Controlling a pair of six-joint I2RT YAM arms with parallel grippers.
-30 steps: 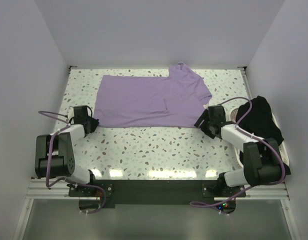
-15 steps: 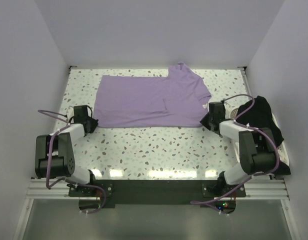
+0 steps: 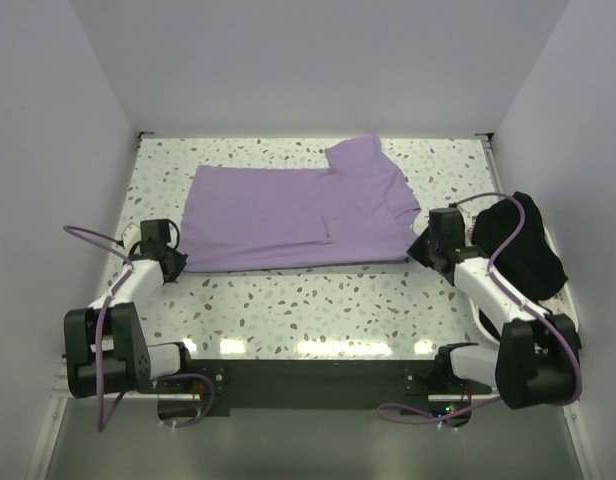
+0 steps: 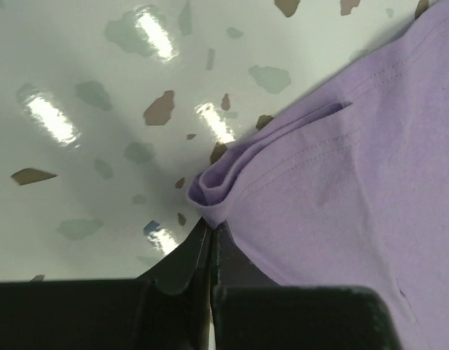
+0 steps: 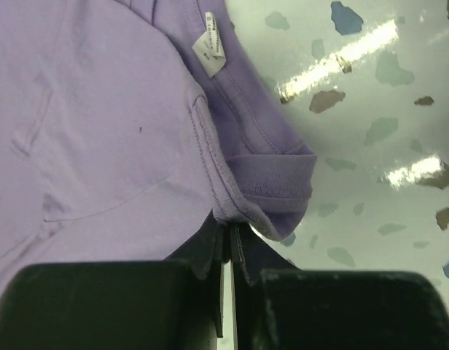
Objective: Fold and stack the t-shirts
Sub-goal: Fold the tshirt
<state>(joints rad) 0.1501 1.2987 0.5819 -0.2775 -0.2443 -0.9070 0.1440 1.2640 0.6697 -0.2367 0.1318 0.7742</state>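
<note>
Left hand (image 4: pixel 210 232): pinching shut on the near-left corner of the lavender t-shirt (image 3: pixel 288 205), fabric bunching into a small fold there
Right hand (image 5: pixel 228 232): clamping shut on the near-right edge of the same shirt, at a ribbed hem near a white label (image 5: pixel 210 52)
Lavender t-shirt: lying spread across the far middle of the speckled bench (image 3: pixel 318 300), between the two hands
Black t-shirt (image 3: pixel 523 245): sitting crumpled at the bench's right edge, beside the right arm
</note>
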